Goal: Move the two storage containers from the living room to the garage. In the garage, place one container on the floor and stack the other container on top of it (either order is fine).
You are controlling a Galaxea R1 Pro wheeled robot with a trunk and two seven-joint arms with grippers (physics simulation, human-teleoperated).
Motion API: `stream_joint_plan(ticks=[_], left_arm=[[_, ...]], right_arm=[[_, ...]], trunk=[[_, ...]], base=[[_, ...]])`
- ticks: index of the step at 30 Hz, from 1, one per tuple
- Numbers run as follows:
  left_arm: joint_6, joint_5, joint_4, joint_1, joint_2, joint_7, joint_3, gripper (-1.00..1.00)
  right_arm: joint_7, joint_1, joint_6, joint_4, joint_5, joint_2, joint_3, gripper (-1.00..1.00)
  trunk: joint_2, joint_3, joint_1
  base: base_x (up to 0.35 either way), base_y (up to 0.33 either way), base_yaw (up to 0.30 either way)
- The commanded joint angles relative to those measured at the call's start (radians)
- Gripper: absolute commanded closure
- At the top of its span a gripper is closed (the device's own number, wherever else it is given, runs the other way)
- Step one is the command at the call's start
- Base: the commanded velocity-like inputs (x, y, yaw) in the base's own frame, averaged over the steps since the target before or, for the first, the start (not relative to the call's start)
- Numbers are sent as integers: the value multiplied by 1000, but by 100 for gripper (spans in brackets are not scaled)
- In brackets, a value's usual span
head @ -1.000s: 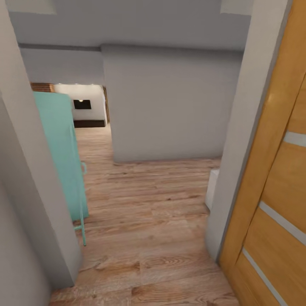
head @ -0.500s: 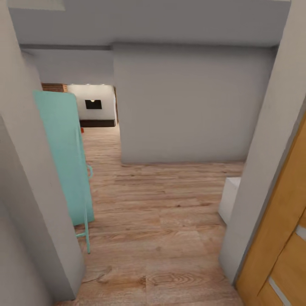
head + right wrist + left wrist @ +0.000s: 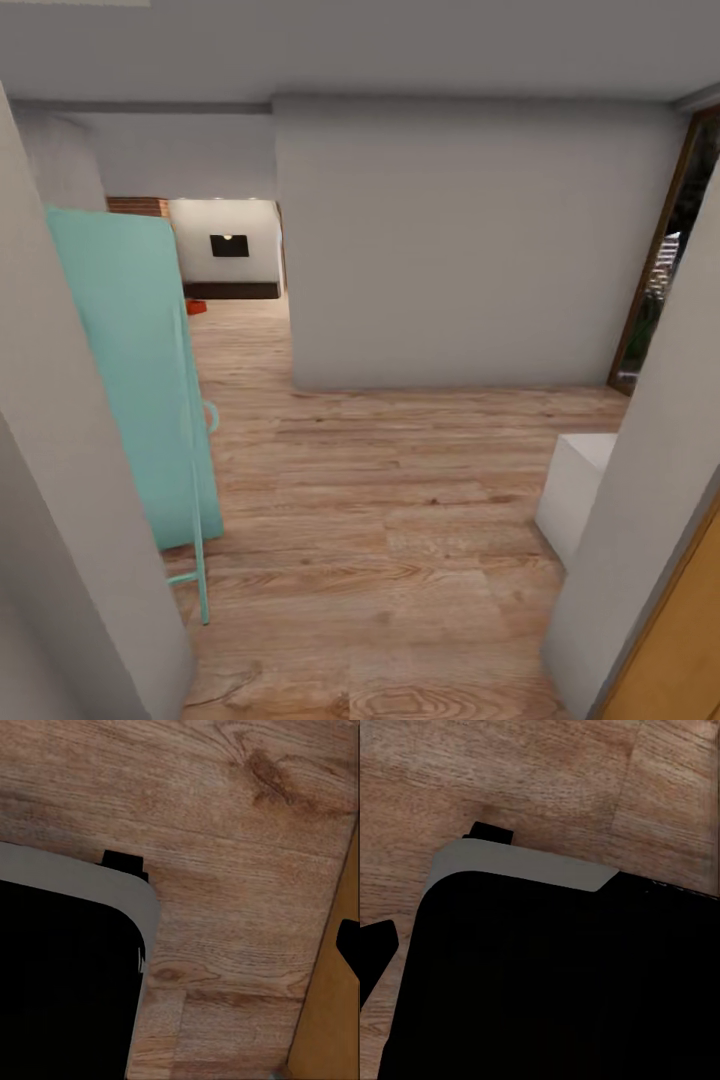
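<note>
Storage container (image 3: 196, 307), a red-orange speck far down the wood-floored hallway, lies past the tight doorway, where the base could clip the teal panel (image 3: 130, 380) or white box (image 3: 578, 490); hand states I cannot tell.

Soft, even light is filling the hallway, leaving the pale grey wall (image 3: 480, 240) flat and free of glare. Small ceiling spots are glowing in the far room (image 3: 225, 215), brightening its white wall. The wood plank floor (image 3: 380, 520) is looking slightly smeared. Vertical edges are leaning outward toward the frame sides. In both wrist views, the robot's black base (image 3: 547, 982) is rendering as featureless darkness, casting faint shadow.
</note>
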Motion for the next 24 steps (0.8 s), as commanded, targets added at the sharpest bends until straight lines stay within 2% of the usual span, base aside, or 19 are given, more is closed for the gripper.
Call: stream_joint_plan(ticks=[1, 24], left_arm=[[0, 7, -1, 0, 0, 0, -1, -100], [0, 7, -1, 0, 2, 0, -1, -100]], right_arm=[[0, -1, -6, 3, -9, 0, 9, -100], [3, -1, -4, 3, -12, 1, 7, -100]], trunk=[[0, -1, 1], [0, -1, 1]], base=[[327, 0, 2], [327, 0, 0]])
